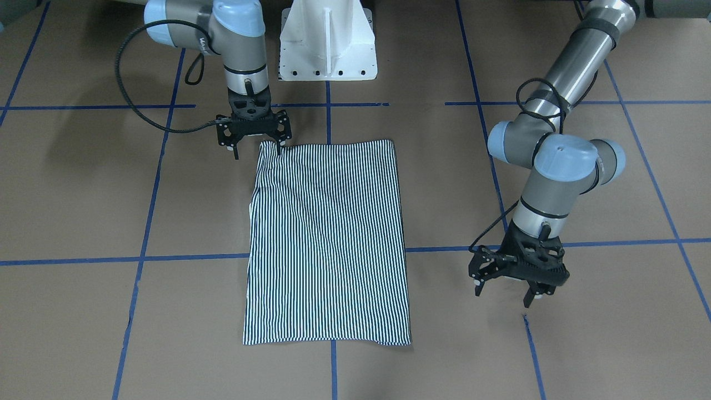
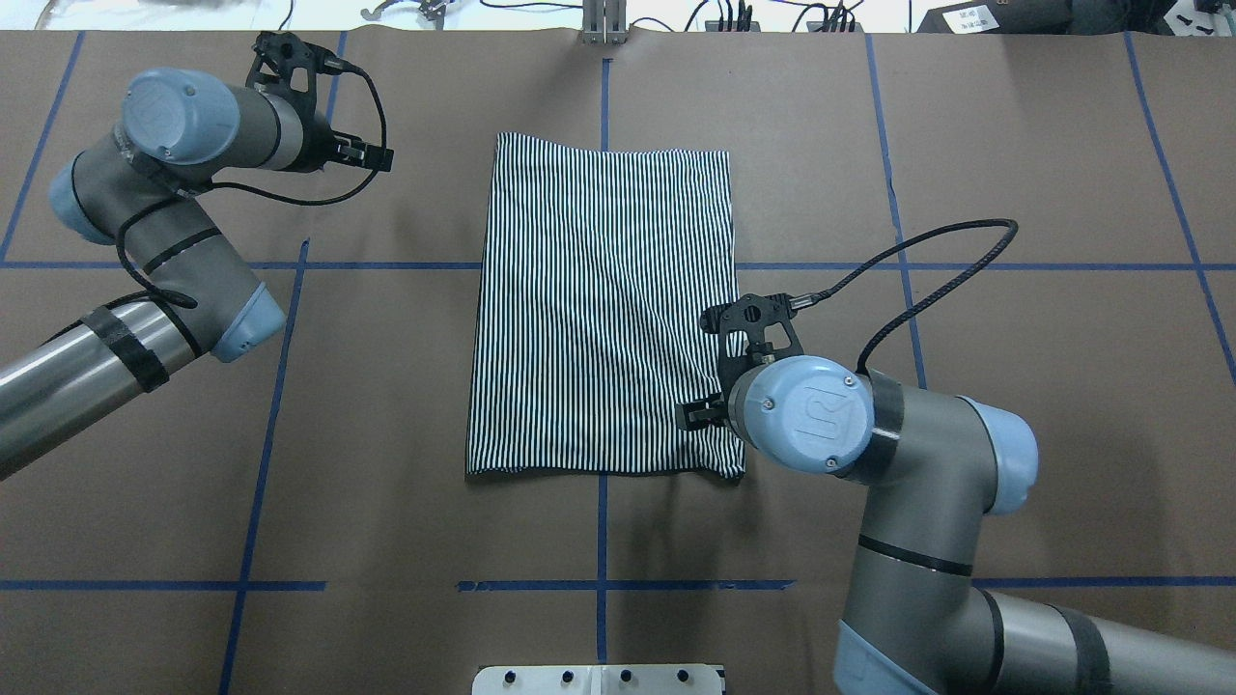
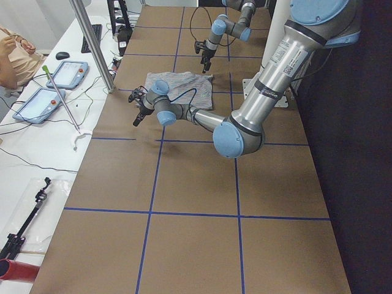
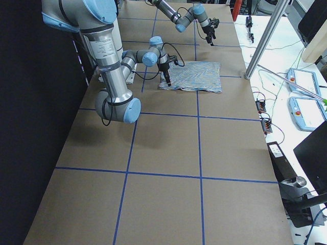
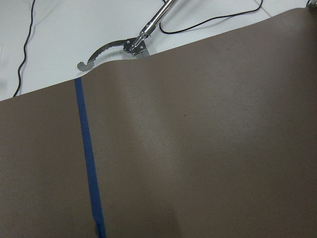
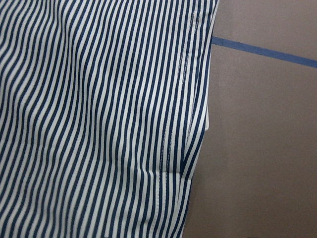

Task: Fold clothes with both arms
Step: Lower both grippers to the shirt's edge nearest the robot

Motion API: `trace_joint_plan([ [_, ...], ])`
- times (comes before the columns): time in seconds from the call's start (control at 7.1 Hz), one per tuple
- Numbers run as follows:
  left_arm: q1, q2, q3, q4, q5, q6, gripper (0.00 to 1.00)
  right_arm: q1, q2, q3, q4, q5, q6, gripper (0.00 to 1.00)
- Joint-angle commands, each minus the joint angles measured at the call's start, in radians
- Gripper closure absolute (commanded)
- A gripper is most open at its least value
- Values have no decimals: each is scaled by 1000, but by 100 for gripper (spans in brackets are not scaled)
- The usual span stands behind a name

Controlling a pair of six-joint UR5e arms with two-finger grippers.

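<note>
- Currently the navy-and-white striped shirt [image 1: 328, 239] lies flat in the middle of the brown paper-covered desk [image 1: 583, 355]. It is folded into a tall rectangle, and neither collar nor sleeves show.
- The shirt's short edges face toward and away from the white pedestal base [image 1: 328, 41]. Blue tape lines [image 1: 194, 258] mark a grid on the desk, and the cloth covers one of the crossings.
- The grey-silver right arm [image 1: 239, 39] with light blue joint caps reaches down at the shirt's corner nearest the pedestal.
- I see the black two-finger right end effector [image 1: 258, 149] with its fingers spread apart. One fingertip [image 1: 281, 143] is at the very corner of the cloth and the other is over bare desk beside it. It is not clamped on anything.
- My right wrist view is filled with stripes. A stitched hem [image 6: 171, 124] runs along the cloth's edge, with bare desk beside it.
- The matching left arm [image 1: 577, 55] bends down well to the side of the shirt, near its far end.
- The left end effector [image 1: 502, 295] also has its fingers apart and holds nothing, and it hangs over bare desk.
- My left wrist view shows only brown paper, one tape line, and a hooked metal tool [image 5: 124, 47] on the white surface past the desk edge.
</note>
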Motion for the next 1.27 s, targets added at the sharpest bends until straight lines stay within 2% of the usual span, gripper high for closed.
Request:
trace_joint_plan([
  [0.0, 54, 136, -233, 4, -67, -222, 0, 0, -165, 70, 290, 7, 189, 0],
  [0.14, 121, 196, -337, 4, -61, -346, 0, 0, -199, 102, 341, -4, 284, 0],
  [0.28, 172, 247, -419, 1, -48, -493, 0, -3, -186, 108, 342, -13, 415, 0],
  [0.42, 274, 284, -495, 5, 58, -631, 0, -4, -182, 110, 342, -42, 484, 0],
  [0.56, 363, 281, -499, 10, 147, -705, 0, -6, -179, 104, 340, -44, 509, 0],
  [0.7, 408, 270, -499, 21, 180, -776, 0, -1, -179, 102, 340, -45, 508, 0],
  [0.84, 456, 232, -493, 106, 232, -830, 10, 0, -179, 102, 340, -45, 508, 0],
  [0.99, 461, 212, -495, 181, 245, -873, 40, 0, -179, 104, 340, -45, 508, 0],
  [1.13, 462, 213, -493, 185, 245, -875, 44, 2, -179, 104, 340, -45, 508, 0],
])
